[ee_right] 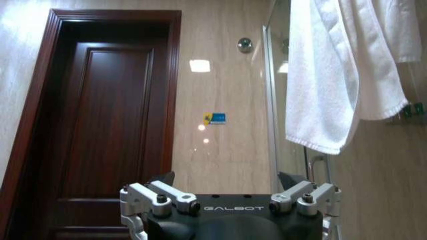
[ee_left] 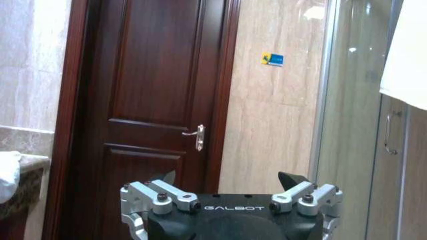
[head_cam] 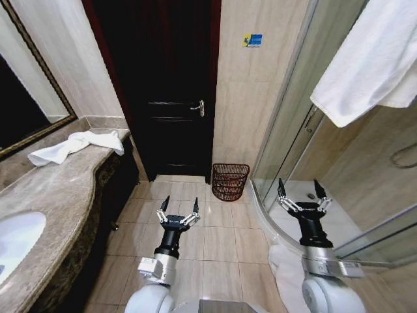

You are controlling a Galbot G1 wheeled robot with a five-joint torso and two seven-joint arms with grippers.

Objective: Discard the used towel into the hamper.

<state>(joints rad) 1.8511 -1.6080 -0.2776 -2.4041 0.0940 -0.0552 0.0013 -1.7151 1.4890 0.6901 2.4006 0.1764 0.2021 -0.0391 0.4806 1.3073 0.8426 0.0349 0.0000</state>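
Note:
A crumpled white towel lies on the far end of the marble counter, at the left in the head view; its edge also shows in the left wrist view. The hamper, a round dark reddish wire basket, stands on the floor against the wall beside the door. My left gripper hangs open above the floor tiles, short of the hamper and right of the counter. Open and holding nothing, my right gripper is by the shower glass.
A second white towel hangs over the glass shower door at the upper right. A dark wooden door is shut straight ahead. A sink sits in the counter and a white mat lies on the floor.

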